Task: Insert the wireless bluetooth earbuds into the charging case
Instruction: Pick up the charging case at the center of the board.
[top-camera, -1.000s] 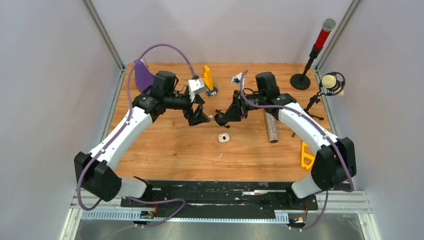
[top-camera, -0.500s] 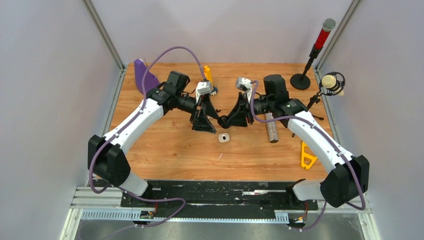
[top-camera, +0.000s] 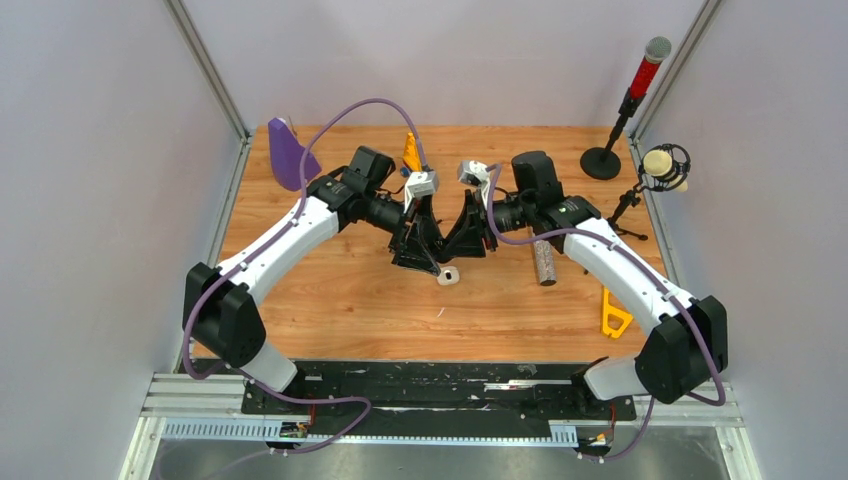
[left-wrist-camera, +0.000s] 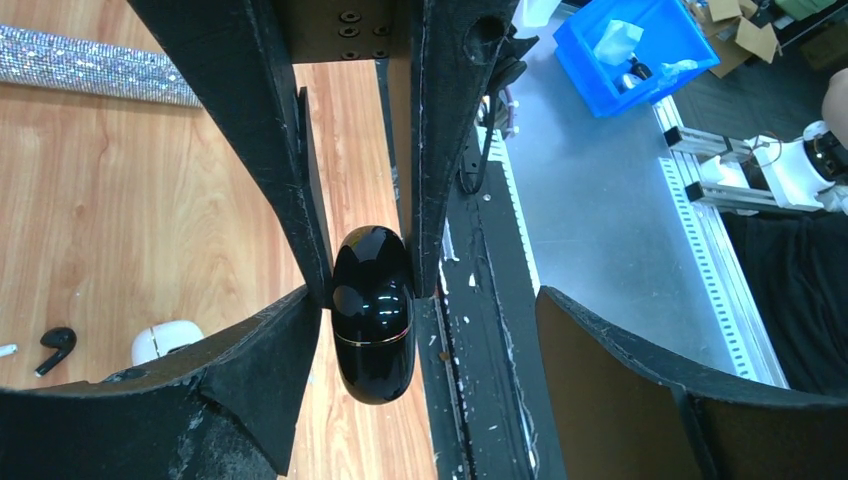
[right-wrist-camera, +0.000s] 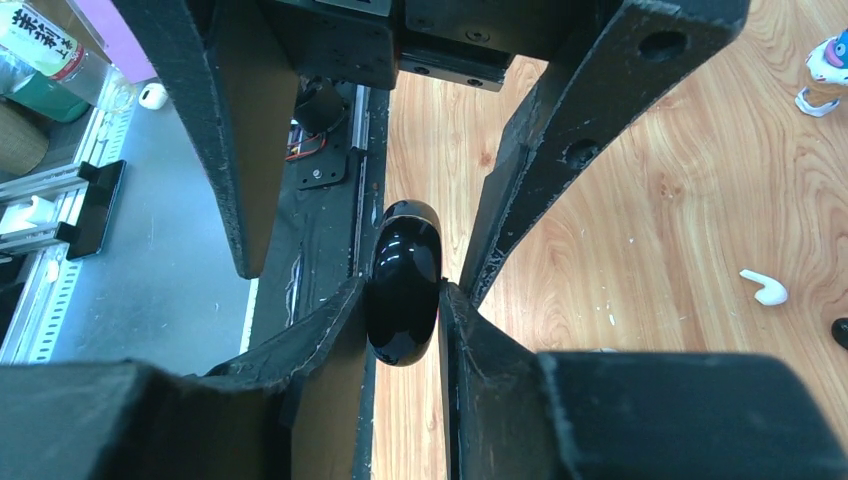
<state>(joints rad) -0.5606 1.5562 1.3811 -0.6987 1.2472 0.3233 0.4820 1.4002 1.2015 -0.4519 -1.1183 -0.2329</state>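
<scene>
Wireless bluetooth earbuds are hard to find here. Only one glossy black short-stemmed bud shows clearly. It lies on the light wooden worktop at the left edge of the left wrist view, near a white pebble-shaped case whose lower part is hidden behind a finger of the left claw. A white speck at that view's very edge is too cropped to name.

In the right wrist view a small white curved piece rests on the wood. It is bud-like in form but too small to be sure of, and a dark shape at the right edge is cut off.

From the top camera no bud can be made out. The two claws meet over the middle of the worktop and cover that spot, and the white case peeps out just on their near side.

The glossy black pebble-shaped charging case is closed, with a thin seam round its middle. The right claw pinches it, both fingers pressed against its sides. The left claw stands wide around the same case. One finger lies against it or very close, contact uncertain, and the other is well apart. A silver glittery cylinder lies to the right of the claws.
</scene>
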